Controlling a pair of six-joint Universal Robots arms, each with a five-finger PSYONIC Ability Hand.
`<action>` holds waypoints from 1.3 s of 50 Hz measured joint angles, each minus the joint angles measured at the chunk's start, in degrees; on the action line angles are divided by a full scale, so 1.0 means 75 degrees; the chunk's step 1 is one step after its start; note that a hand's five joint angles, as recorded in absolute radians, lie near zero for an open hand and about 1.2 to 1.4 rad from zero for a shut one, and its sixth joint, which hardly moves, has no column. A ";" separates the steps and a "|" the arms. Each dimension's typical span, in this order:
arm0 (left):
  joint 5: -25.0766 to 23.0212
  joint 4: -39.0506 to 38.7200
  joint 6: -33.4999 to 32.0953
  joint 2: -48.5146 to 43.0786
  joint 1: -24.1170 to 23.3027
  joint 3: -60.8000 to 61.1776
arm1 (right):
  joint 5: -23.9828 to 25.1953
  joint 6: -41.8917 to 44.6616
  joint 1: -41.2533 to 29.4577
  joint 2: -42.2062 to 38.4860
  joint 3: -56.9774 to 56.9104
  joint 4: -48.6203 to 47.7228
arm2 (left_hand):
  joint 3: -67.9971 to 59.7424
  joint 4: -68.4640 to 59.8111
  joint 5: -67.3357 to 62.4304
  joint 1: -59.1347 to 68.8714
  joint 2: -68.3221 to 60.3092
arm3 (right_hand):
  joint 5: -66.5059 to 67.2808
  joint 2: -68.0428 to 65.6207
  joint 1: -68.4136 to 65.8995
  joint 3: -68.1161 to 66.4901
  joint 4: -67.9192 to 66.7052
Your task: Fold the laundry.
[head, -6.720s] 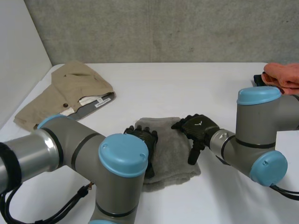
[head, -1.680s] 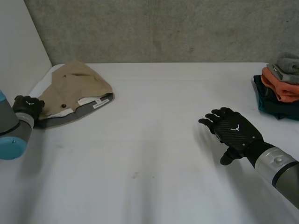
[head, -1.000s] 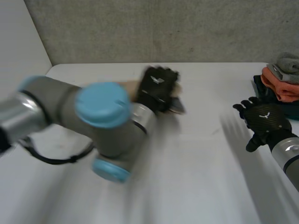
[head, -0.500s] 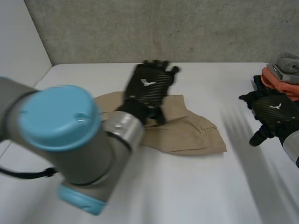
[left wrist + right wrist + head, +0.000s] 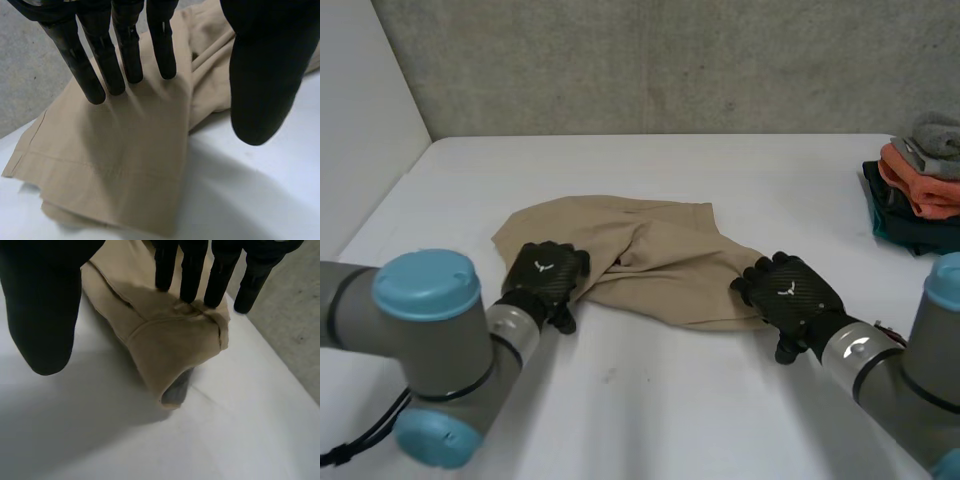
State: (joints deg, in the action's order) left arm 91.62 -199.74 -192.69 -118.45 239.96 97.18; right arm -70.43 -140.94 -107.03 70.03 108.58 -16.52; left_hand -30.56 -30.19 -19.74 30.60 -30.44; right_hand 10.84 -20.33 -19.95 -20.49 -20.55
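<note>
The left hand (image 5: 548, 282), fingers straight and slightly spread, lies on the 8 o'clock edge of a crumpled beige cotton garment (image 5: 655, 262). The right hand (image 5: 790, 292) is also flat with its thumb apart, fingertips on the garment's 4 o'clock corner. The garment sits mid-way across the white table (image 5: 720, 400). A stack of folded clothes (image 5: 918, 190) is at 2 o'clock. To flatten the garment well, both hands should probably slide outward evenly, pressing lightly so that it does not bunch.

A lab test bench: a white table (image 5: 700, 420) against a bare concrete wall (image 5: 670, 60), folded clothes (image 5: 918, 185) stacked aside.
</note>
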 measured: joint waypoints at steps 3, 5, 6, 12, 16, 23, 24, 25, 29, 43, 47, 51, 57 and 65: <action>0.0013 -0.0358 -0.0150 -0.0519 0.0009 -0.0457 | -0.0147 0.0101 -0.0070 -0.0343 -0.0077 -0.0614 | 0.0248 0.0343 0.0305 -0.0272 0.0240 | 0.1026 -0.1168 -0.1224 -0.1117 -0.1039; 0.0022 -0.0585 -0.0304 -0.0812 0.0016 -0.0710 | -0.0232 0.0161 -0.0105 -0.0535 -0.0133 -0.0972 | 0.0248 0.0352 0.0312 -0.0272 0.0240 | 0.1818 -0.1939 -0.1931 -0.1892 -0.1859; 0.0026 -0.0658 -0.0368 -0.0903 0.0019 -0.0786 | -0.0249 0.0174 -0.0111 -0.0571 -0.0145 -0.1037 | 0.0248 0.0352 0.0311 -0.0272 0.0240 | 0.2034 -0.2205 -0.2158 -0.2159 -0.2131; 0.0045 -0.1286 -0.1355 -0.1733 0.0039 -0.1423 | -0.0398 0.0477 -0.0196 -0.0961 -0.0301 -0.1784 | -0.0292 -0.0284 -0.0337 0.0399 -0.0302 | 0.5513 -0.5604 -0.5224 -0.5596 -0.5633; 0.0041 -0.1601 -0.2031 -0.1956 0.0093 -0.1628 | -0.0478 0.0669 -0.0234 -0.0983 -0.0364 -0.2022 | -0.4595 -0.4732 -0.4641 0.4664 -0.4722 | 0.6140 -0.6122 -0.5461 -0.6197 -0.6368; 0.0067 -0.1854 -0.2451 -0.1493 0.0181 -0.1611 | -0.0736 0.0711 -0.0228 -0.0470 -0.0551 -0.1886 | -0.4912 -0.5101 -0.4755 0.4665 -0.5039 | 0.6237 -0.6122 -0.5461 -0.6317 -0.6391; 0.0068 -0.1841 -0.2443 -0.1321 0.0179 -0.1566 | -0.0753 0.0707 -0.0224 -0.0350 -0.0578 -0.1809 | -0.4912 -0.5101 -0.4755 0.4665 -0.5039 | 0.6248 -0.6123 -0.5460 -0.6317 -0.6391; 0.0068 -0.1806 -0.2415 -0.0990 0.0174 -0.1488 | -0.0782 0.0698 -0.0213 -0.0082 -0.0652 -0.1609 | -0.4912 -0.5105 -0.4755 0.4665 -0.5039 | 0.6267 -0.6123 -0.5461 -0.6317 -0.6392; 0.0070 -0.1481 -0.2221 0.0169 0.0107 -0.1203 | -0.0821 0.0671 -0.0184 0.0720 -0.1005 -0.0725 | -0.4912 -0.5108 -0.4755 0.4665 -0.5039 | 0.6291 -0.6160 -0.5572 -0.6318 -0.6399; 0.0034 0.2020 -0.1129 0.3153 -0.0267 -0.1125 | -0.0742 -0.0281 -0.0124 0.2292 -0.3348 0.3261 | -0.5011 -0.5138 -0.4755 0.4665 -0.5063 | 0.6314 -0.6216 -0.5822 -0.6319 -0.6421; 0.0066 0.2521 -0.1088 0.2541 -0.0244 -0.1364 | -0.0703 -0.0421 -0.0141 0.2065 -0.3653 0.3795 | -0.5011 -0.5138 -0.4755 0.4665 -0.5064 | 0.6314 -0.6216 -0.5822 -0.6319 -0.6422; 0.0085 0.2620 -0.1103 0.1538 -0.0183 -0.1704 | -0.0709 -0.0434 -0.0195 0.1398 -0.3748 0.3965 | -0.5011 -0.5138 -0.4755 0.4665 -0.5065 | 0.6320 -0.6216 -0.5822 -0.6319 -0.6422; 0.0093 0.2635 -0.1117 0.0268 -0.0046 -0.2255 | -0.0783 -0.0460 -0.0288 0.0273 -0.3831 0.3942 | -0.5011 -0.5138 -0.4755 0.4664 -0.5065 | 0.6322 -0.6216 -0.5822 -0.6319 -0.6422; 0.0080 0.2766 -0.1105 -0.0475 -0.0027 -0.2426 | -0.1129 -0.0510 -0.0435 -0.0776 -0.3453 0.3271 | 0.0116 0.0138 -0.0009 -0.0238 0.0131 | 0.6358 -0.6247 -0.5822 -0.6319 -0.6422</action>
State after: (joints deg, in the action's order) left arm 92.22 -179.00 -200.97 -122.02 239.75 78.99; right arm -78.90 -144.77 -110.30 64.21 82.69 8.02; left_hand -29.69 -29.15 -19.81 28.81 -29.46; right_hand 58.53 -67.18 -63.62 -67.87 -68.71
